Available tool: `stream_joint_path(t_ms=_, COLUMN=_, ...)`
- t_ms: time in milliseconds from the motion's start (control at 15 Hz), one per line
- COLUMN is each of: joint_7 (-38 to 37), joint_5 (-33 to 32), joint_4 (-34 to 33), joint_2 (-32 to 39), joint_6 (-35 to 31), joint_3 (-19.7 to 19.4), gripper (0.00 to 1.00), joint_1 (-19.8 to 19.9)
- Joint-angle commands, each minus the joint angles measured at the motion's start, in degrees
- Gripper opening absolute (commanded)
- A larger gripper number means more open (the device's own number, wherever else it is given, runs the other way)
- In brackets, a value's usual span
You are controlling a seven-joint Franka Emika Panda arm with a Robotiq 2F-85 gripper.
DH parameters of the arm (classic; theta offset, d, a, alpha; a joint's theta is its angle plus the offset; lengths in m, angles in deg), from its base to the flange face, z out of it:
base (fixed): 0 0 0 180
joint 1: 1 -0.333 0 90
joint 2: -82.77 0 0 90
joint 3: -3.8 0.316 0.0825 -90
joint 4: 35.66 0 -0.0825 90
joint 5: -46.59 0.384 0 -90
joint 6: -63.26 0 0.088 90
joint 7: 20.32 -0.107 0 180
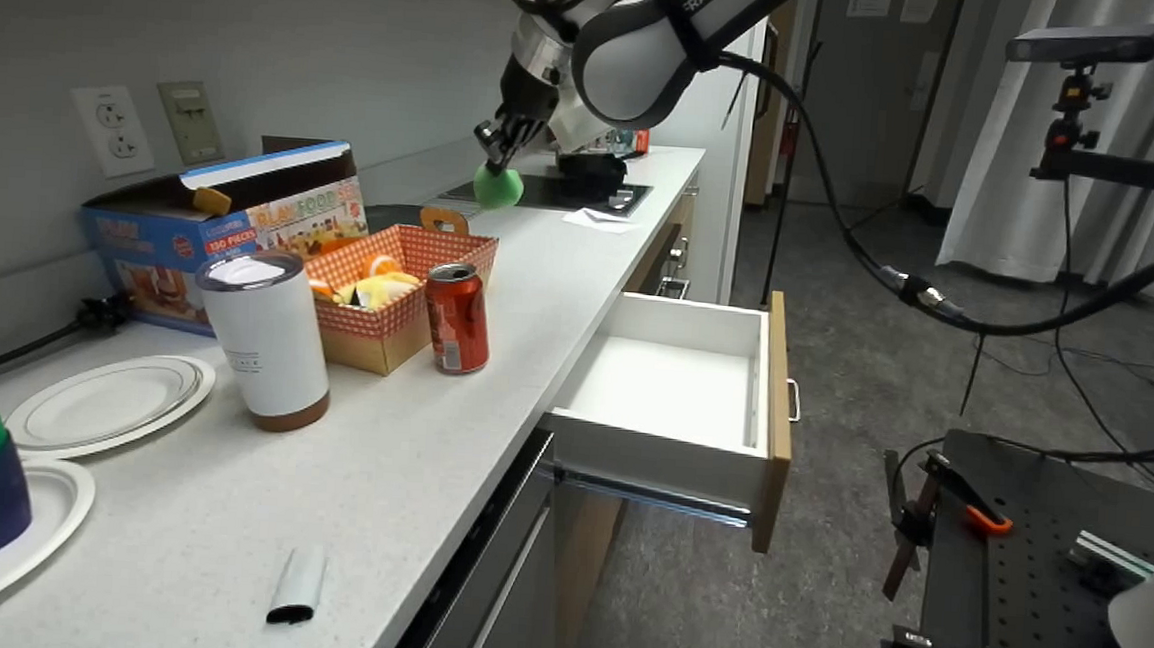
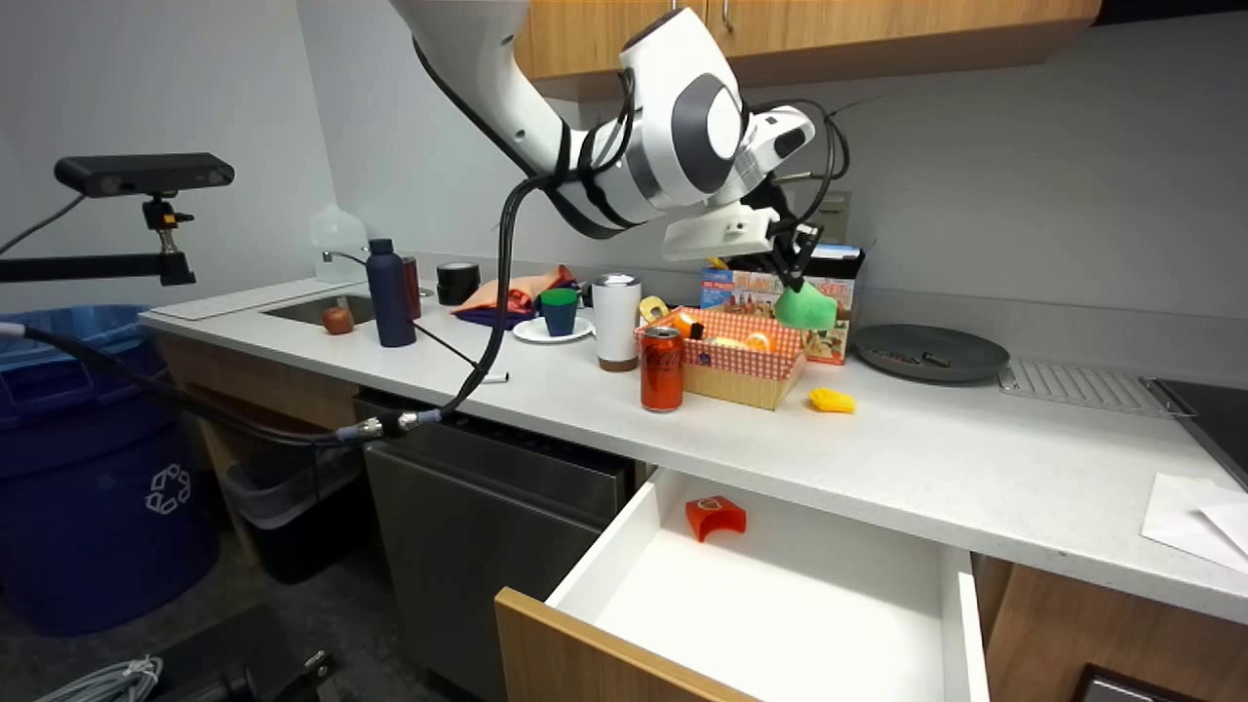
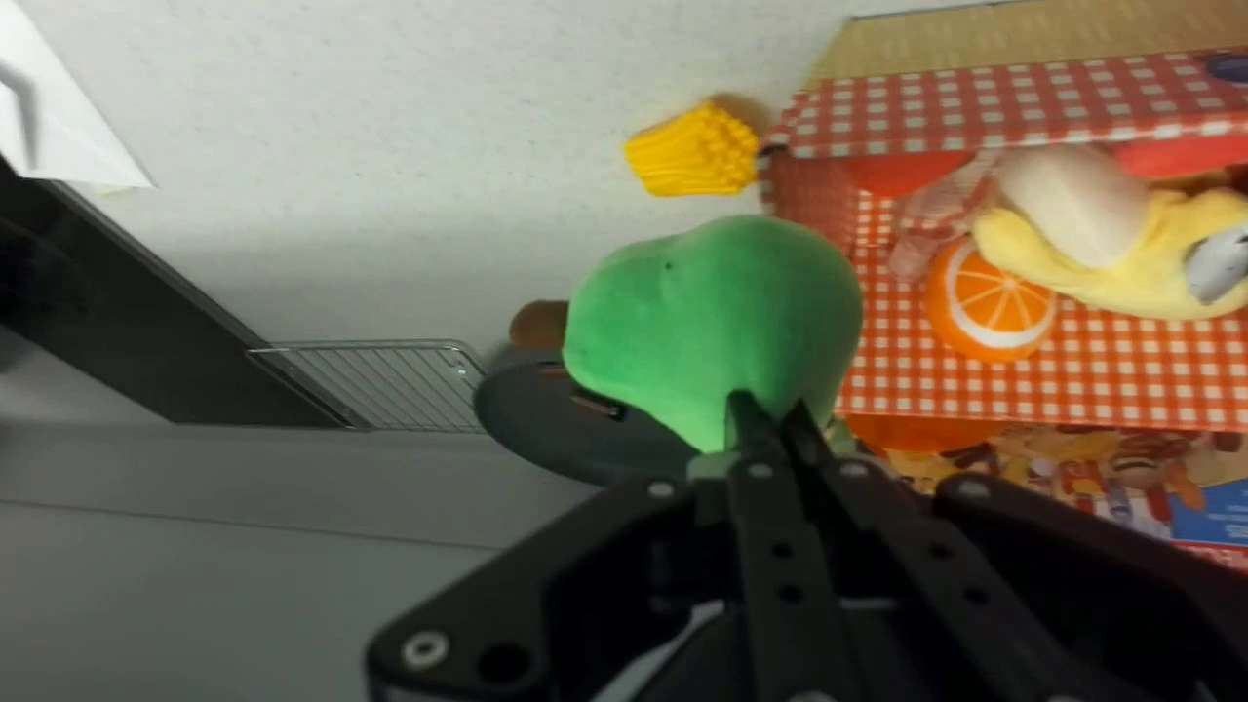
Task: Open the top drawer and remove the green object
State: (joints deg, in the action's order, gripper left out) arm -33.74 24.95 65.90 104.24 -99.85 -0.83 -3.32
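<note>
One navy bottle upright toward the left of an exterior view, on the white counter; right of it a green-and-blue cup standing on a plate; then a white tumbler and a red can, the can just beside the checked basket; a halved orange inside the basket, clearest from the wrist; below the counter edge, the top drawer pulled out, tan front, white floor, bar handle; one red piece lying in it, far left corner; above the counter, by the basket's right end, the gripper pointing downward, jaws nearly together, clamped on the near edge of the green object; the green object out of the drawer, hanging just below the gripper in both exterior views, its bulk bulging beyond the jaws in the wrist view; whether it overhangs the basket, cannot tell; farther right a yellow piece on the counter, near the basket; then a dark round pan, a wire rack, white paper at the edge.
</note>
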Motion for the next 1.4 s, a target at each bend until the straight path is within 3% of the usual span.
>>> stream_joint_path(t_ms=0, joint_7=9.71, joint_5=8.93, joint_4=-5.12, joint_2=5.38, joint_6=-2.36, joint_3=5.83, gripper=0.01, joint_1=1.05)
stream_joint_path(t_ms=200, joint_7=16.46, joint_5=14.93, joint_4=-7.66, joint_2=7.94, joint_6=-1.74, joint_3=11.10, gripper=0.01, joint_1=2.09)
stream_joint_path(t_ms=333, joint_7=19.29, joint_5=17.01, joint_4=-9.42, joint_2=9.41, joint_6=-0.99, joint_3=12.64, gripper=0.01, joint_1=2.30)
stream_joint_path(t_ms=400, joint_7=20.49, joint_5=17.84, joint_4=-10.11, joint_2=9.98, joint_6=-0.50, joint_3=13.19, gripper=0.29, joint_1=2.51)
stream_joint_path(t_ms=467, joint_7=21.33, joint_5=18.43, joint_4=-10.77, joint_2=10.49, joint_6=-0.20, joint_3=13.48, gripper=0.30, joint_1=2.65)
stream_joint_path(t_ms=800, joint_7=23.78, joint_5=19.96, joint_4=-12.40, joint_2=11.33, joint_6=1.04, joint_3=14.35, gripper=0.66, joint_1=3.65)
stream_joint_path(t_ms=1067, joint_7=20.81, joint_5=20.50, joint_4=-12.20, joint_2=9.63, joint_6=5.98, joint_3=12.60, gripper=0.97, joint_1=2.75)
stream_joint_path(t_ms=1333, joint_7=18.21, joint_5=21.67, joint_4=-9.91, joint_2=6.30, joint_6=10.32, joint_3=11.48, gripper=1.00, joint_1=2.08)
